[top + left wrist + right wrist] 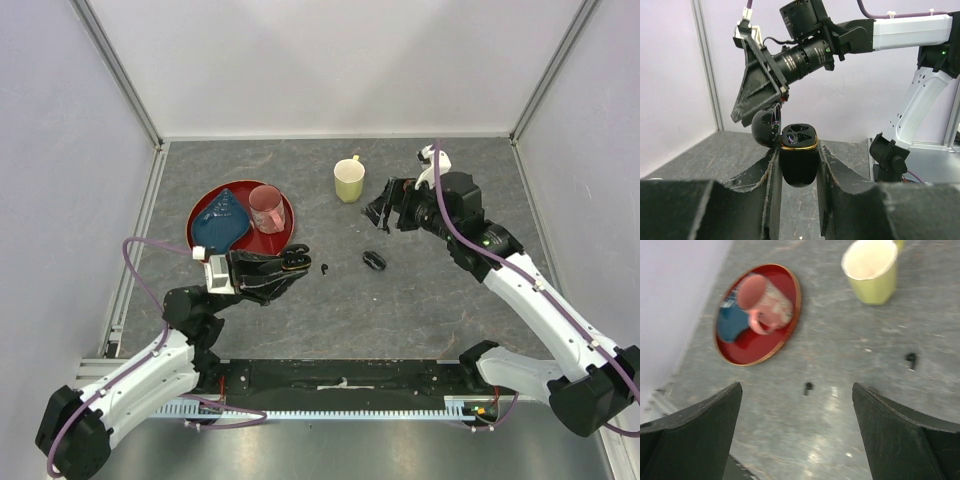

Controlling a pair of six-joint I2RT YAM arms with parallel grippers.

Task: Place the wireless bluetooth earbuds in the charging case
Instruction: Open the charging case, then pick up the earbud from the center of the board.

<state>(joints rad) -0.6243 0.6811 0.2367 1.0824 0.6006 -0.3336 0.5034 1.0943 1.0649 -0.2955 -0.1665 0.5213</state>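
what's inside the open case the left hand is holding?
The charging case, clamped in the left hand, has its lid flipped back, showing dark glossy moulded wells. It is too dark to tell whether anything sits in them, and the rim hides the well bottoms.

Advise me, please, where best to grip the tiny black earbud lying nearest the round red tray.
Probably across the rounded head of the tiny black earbud, coming from straight above. It lies low on the grey table with bare surface around it, so the jaws of the open right gripper can straddle it.
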